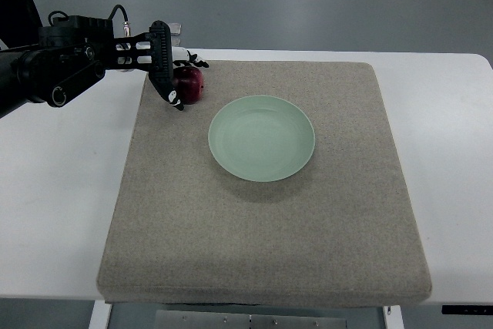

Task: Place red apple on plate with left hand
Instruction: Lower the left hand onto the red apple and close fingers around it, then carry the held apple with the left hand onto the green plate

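The left hand (171, 67) sits at the far left corner of the mat (262, 252), its fingers open around the apple (189, 84), which lies just to the hand's right and appears to rest on the mat. The plate (262, 138) lies near, to the right of the apple and nearer the robot, empty, with bare mat between and nothing in the way. The right hand is out of view.

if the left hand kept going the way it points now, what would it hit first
The apple. The left hand reaches toward picture right with its fingers already around or against it; actual contact is unclear from this view. The plate lies farther on, lower right.
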Motion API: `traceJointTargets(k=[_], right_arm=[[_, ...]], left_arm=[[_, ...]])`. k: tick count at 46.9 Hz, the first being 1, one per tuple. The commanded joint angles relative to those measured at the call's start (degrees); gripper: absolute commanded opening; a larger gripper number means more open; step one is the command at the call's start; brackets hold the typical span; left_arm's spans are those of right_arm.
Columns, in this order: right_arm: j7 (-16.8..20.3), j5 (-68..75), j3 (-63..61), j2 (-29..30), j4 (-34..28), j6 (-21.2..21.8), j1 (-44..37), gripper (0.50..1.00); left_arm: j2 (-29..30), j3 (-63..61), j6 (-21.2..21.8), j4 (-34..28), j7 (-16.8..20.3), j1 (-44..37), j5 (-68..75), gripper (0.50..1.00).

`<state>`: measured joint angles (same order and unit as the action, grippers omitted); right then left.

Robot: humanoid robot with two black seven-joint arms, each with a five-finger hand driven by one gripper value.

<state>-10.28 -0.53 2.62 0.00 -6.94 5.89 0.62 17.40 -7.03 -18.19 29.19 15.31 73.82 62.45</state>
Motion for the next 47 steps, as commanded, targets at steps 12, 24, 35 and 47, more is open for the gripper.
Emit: traceJointTargets(k=[12,24,35,47], right_arm=[[0.00,0.00,-0.07,0.00,0.00,0.00,0.00,0.964],[0.00,0.00,0.02,0.00,0.00,0.00,0.00,0.964],[0.00,0.00,0.02,0.00,0.00,0.00,0.00,0.964],[0.00,0.00,-0.07,0.00,0.00,0.00,0.00,0.964]], left_arm=[[-0.09,-0.09,1.75,-0.01,0.16,-0.08,0.04,0.819],[-0.18,-0.09,1.75,-0.01,0.16,0.10,0.04,0.502],[-0.26,0.09,1.75,-0.01,0.16,0.62,-0.04,0.500],[-1.05,0.97,2.02,2.01,0.25,3.52,-0.84,0.500]])
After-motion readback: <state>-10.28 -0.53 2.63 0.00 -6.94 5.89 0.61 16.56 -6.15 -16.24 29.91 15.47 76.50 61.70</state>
